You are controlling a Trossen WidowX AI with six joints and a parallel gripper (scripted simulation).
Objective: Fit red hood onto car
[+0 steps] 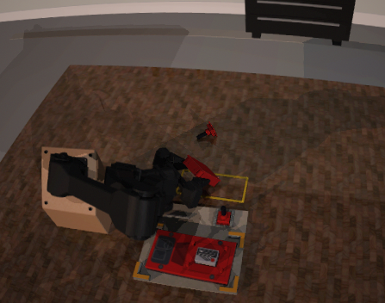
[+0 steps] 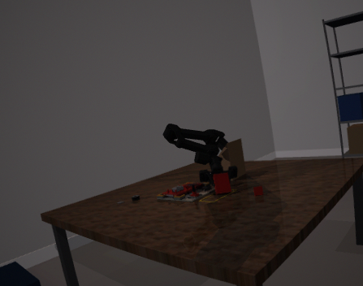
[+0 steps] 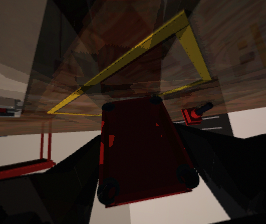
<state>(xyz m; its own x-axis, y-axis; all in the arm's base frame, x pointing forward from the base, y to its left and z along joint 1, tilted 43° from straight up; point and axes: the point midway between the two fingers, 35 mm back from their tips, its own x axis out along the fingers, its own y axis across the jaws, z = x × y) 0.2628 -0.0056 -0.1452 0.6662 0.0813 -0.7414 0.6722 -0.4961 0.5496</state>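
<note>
My gripper (image 1: 197, 178) (image 2: 219, 175) (image 3: 137, 133) is shut on the red hood (image 1: 201, 169) (image 2: 222, 183) (image 3: 140, 145). It holds the hood tilted in the air over the near left end of a yellow outline (image 1: 232, 176) (image 3: 138, 48) on the table. In the wrist view I see the hood's hollow underside with dark corner holes. The red chassis (image 1: 179, 255) (image 2: 181, 191) sits in the grey jig (image 1: 239, 219) in front of the gripper, with the grey engine block (image 1: 206, 256) on its deck. The pegs are too small to make out clearly.
A small red and black part (image 1: 210, 131) (image 2: 257, 190) (image 3: 193, 115) lies on the wooden table (image 1: 300, 160) (image 2: 234, 236) behind the outline. Another small red part (image 1: 223, 216) stands on the jig's back edge. The arm's tan base block (image 1: 71, 213) is at the left.
</note>
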